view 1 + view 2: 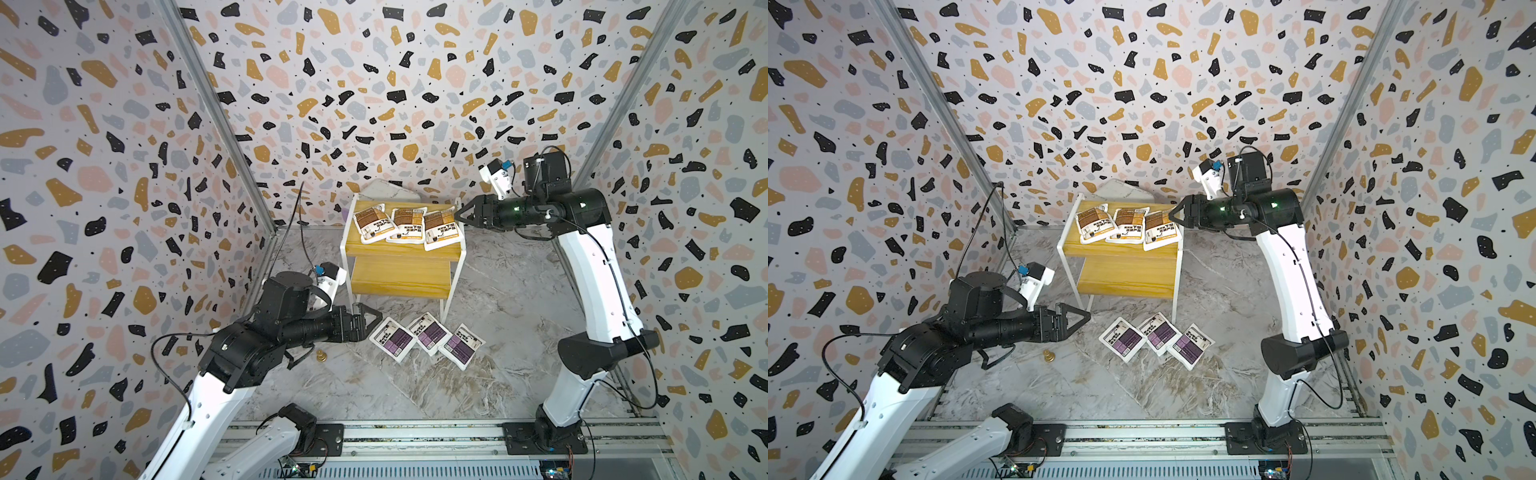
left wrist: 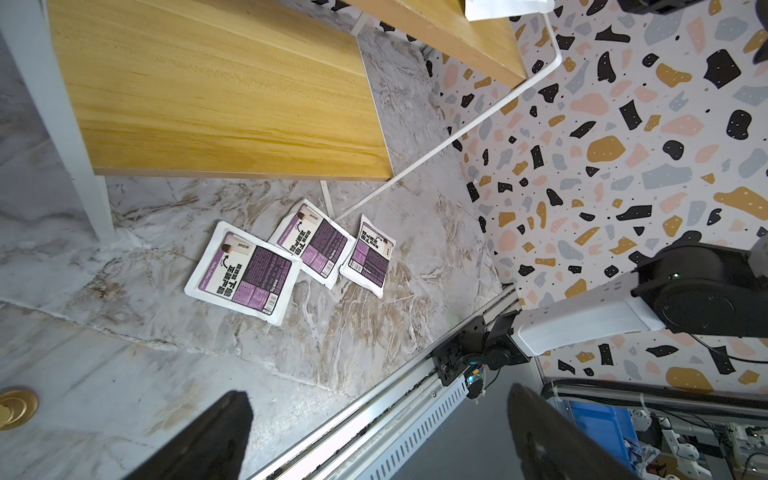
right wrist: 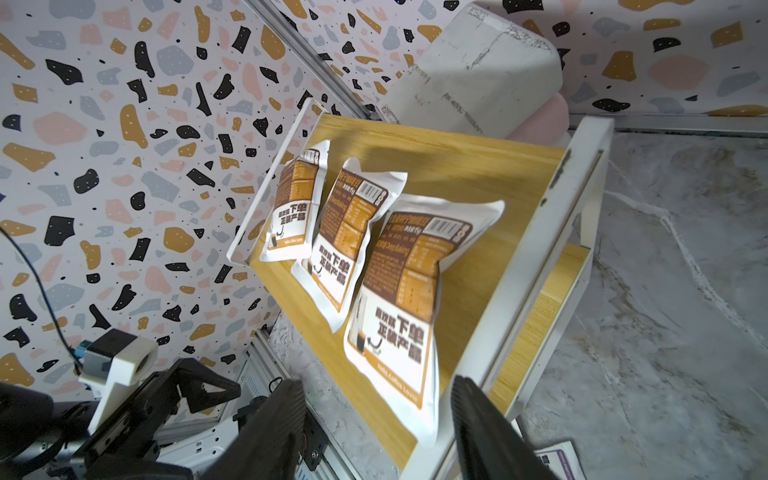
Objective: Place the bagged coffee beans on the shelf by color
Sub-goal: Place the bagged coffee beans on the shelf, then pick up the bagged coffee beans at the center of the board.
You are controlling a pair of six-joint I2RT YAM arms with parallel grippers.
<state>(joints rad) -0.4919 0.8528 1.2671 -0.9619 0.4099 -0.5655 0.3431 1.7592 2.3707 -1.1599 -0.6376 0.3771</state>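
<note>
Left hand (image 1: 372, 320): fingers stood wide apart, holding nothing, high over the worktop (image 1: 415, 386).
Purple pouches (image 1: 428, 332): three lay flat on the worktop, just at 3 o'clock of the left hand and at 6 o'clock of the shelf (image 1: 399, 276).
Right hand (image 1: 459, 216): fingers apart, clamped on nothing.
Brown pouches (image 1: 408, 224): three sat in a row on the shelf's upper board, the nearest just at 9 o'clock of the right hand.

Shelf (image 1: 401, 270) boards: smooth yellow wood grain with a slight sheen. Its frame (image 3: 528, 266): thin white painted metal. Pouches (image 3: 399, 299): glossy, crinkled plastic film. Floor (image 1: 478, 386): matt marble-look sheet.
</note>
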